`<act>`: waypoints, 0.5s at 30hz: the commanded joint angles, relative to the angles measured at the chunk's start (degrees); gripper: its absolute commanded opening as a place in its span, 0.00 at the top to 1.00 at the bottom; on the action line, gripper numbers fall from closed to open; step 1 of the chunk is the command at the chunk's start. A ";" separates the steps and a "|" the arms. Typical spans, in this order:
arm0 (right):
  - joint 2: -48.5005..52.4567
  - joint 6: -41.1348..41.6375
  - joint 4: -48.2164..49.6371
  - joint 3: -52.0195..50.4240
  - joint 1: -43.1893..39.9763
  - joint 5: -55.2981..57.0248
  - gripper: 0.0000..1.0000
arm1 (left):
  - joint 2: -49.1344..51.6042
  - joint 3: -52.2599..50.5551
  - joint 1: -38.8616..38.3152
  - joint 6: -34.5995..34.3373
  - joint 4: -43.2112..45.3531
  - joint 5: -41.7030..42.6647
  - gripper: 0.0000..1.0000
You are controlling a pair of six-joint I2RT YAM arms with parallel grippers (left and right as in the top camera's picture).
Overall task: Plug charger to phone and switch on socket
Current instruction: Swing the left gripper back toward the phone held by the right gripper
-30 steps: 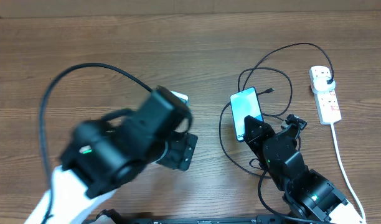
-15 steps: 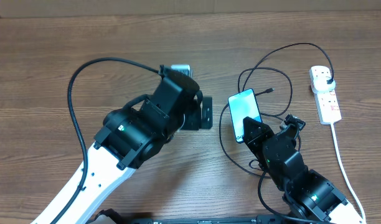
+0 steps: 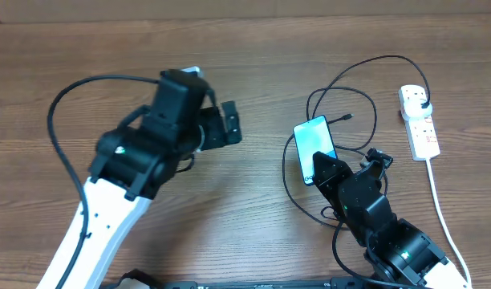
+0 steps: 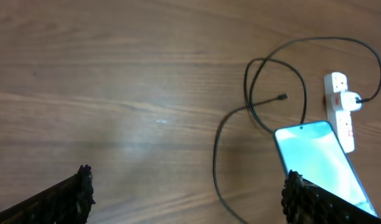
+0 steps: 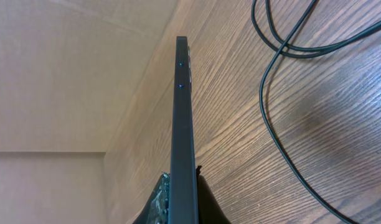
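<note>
Right wrist view has the right gripper (image 5: pixel 181 202) pinching the near end of the phone (image 5: pixel 183 118). The phone is seen edge-on, rising straight out from between the two fingers, its thin dark side turned to the camera. Beside it on the right, black loops of the charger (image 5: pixel 274 93) lie flat on the wooden table (image 5: pixel 240 155).

From overhead, the same right gripper (image 3: pixel 324 170) covers the phone's (image 3: pixel 315 144) lower end, and the light-blue screen faces up beyond the fingers. Just past the phone's far end and slightly to the right, the charger's connector tip (image 3: pixel 346 118) lies loose on the table (image 3: pixel 269 48), apart from the phone. The cable (image 3: pixel 366 68) curls around the phone in several loops and runs on to the socket (image 3: pixel 422 128), which lies well to the right of the gripper with a plug in its second outlet from the far end. The socket's white cord (image 3: pixel 440 205) trails back along the right arm.

The left gripper (image 3: pixel 229 123) hangs over bare wood, well apart from the phone. In the left wrist view its fingers (image 4: pixel 81 190) are spread wide, with nothing between them. Ahead of them and to the right are the phone (image 4: pixel 321 158), then the connector tip (image 4: pixel 282 97), and farthest off the socket (image 4: pixel 341 109)
</note>
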 commanded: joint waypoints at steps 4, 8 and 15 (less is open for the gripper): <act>-0.52 0.17 0.52 0.50 -0.24 0.57 0.96 | -9.77 -12.81 8.79 2.69 4.22 14.51 0.00; -0.52 0.22 0.57 0.50 -0.24 0.50 0.96 | -15.89 -23.04 13.79 2.60 15.47 27.91 0.00; 0.92 4.90 2.36 0.50 -0.22 -4.98 0.96 | -15.87 -36.92 16.61 -11.43 32.11 40.63 0.00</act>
